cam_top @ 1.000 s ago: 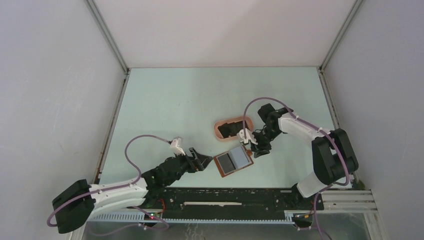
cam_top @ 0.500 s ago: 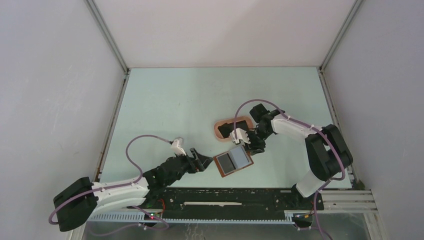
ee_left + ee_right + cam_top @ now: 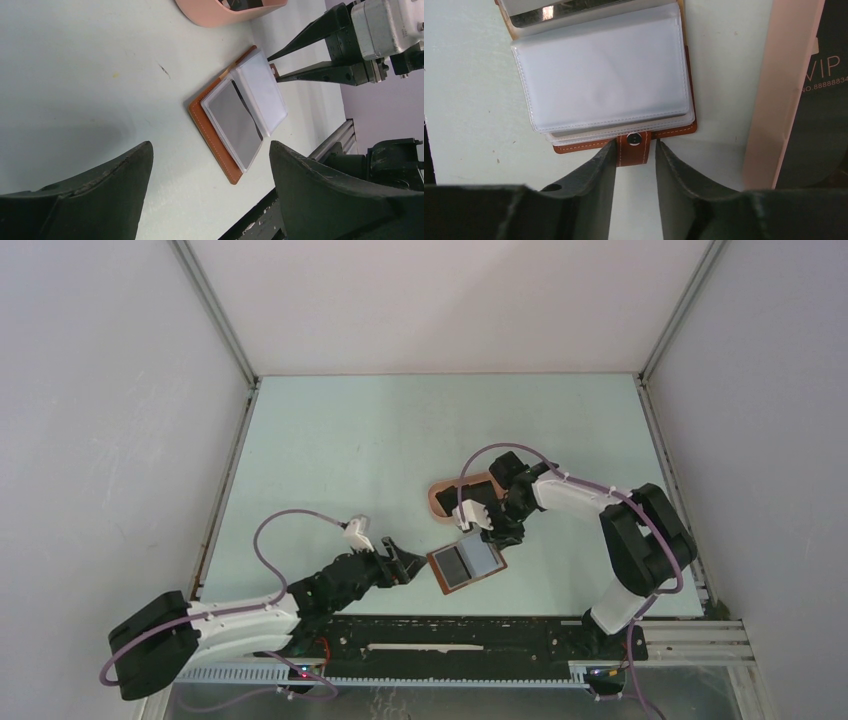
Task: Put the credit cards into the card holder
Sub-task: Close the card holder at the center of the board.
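Toward the near edge of the counter (image 3: 400,440), the card holder (image 3: 466,563) lies open; the right end effector (image 3: 635,145) straddles its snap tab (image 3: 633,151), clamping unclear; the left end effector (image 3: 210,145) gapes. A sideways tug could fold it shut.

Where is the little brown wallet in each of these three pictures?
Top external: card holder lies open, low centre, below the pink tray.
Left wrist: card holder at centre, pink tray above.
Right wrist: card holder upper centre, pink tray at right.
Shared landmark: the pink tray.
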Controlling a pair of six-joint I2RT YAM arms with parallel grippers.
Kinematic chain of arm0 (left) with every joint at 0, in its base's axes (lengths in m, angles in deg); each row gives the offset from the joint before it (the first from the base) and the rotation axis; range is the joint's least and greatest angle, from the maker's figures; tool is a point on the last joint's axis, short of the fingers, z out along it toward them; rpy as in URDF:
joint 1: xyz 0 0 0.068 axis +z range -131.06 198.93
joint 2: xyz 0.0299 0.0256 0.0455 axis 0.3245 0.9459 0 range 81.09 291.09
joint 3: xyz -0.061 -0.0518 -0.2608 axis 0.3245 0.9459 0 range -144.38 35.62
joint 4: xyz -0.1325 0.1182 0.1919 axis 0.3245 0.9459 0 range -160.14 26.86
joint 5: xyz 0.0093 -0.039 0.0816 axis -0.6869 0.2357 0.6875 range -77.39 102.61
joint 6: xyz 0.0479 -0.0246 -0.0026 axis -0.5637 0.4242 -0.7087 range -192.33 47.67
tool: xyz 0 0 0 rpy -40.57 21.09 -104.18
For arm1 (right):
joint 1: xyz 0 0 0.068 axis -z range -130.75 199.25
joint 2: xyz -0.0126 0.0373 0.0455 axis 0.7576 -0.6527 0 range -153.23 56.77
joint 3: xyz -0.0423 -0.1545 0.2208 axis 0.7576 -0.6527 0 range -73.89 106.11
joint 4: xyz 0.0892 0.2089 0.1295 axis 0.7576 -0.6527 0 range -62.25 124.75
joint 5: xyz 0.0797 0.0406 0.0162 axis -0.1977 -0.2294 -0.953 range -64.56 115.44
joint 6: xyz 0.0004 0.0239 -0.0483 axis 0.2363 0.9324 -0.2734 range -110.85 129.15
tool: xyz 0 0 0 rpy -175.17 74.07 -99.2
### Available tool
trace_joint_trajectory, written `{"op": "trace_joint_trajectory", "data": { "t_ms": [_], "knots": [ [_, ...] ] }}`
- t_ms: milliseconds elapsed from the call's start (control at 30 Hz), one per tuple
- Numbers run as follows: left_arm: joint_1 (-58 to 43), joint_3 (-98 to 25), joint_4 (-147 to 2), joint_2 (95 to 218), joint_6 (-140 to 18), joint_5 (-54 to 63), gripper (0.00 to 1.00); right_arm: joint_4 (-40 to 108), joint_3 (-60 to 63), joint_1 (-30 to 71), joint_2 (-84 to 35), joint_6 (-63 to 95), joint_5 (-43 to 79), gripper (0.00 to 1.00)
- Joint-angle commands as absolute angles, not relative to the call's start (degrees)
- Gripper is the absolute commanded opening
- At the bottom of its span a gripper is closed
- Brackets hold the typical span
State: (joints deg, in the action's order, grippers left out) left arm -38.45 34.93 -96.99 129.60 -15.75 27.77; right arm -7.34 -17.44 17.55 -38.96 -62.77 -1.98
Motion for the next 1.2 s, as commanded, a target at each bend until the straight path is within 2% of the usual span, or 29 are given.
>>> {"op": "trace_joint_trajectory", "data": {
  "t_ms": [0,133,333,733,1167],
  "knots": [
    [-38.63,36.0,-99.75,130.58,-15.55,26.87,0.9,-6.56,-15.79,17.3,-37.85,-61.84,-2.14,0.39],
    [-38.64,36.03,-100.49,131.54,-15.46,26.13,0.88,-7.76,-15.83,18.82,-35.71,-62.18,-4.94,0.26],
    [-38.64,34.22,-100.75,132.36,-15.55,25.63,0.84,-9.5,-15.82,20.8,-34.72,-62.58,-8.82,0.16],
    [-38.63,32.57,-103.35,136.58,-15.48,23.3,0.65,-11.13,-15.79,21.46,-31.51,-62.28,-17.0,0.14],
    [-38.6,27.79,-109.92,152.08,-13.96,18.42,0.48,-10.47,-13.8,14.89,-30.05,-56.86,-21.31,0.12]
  ]
}}
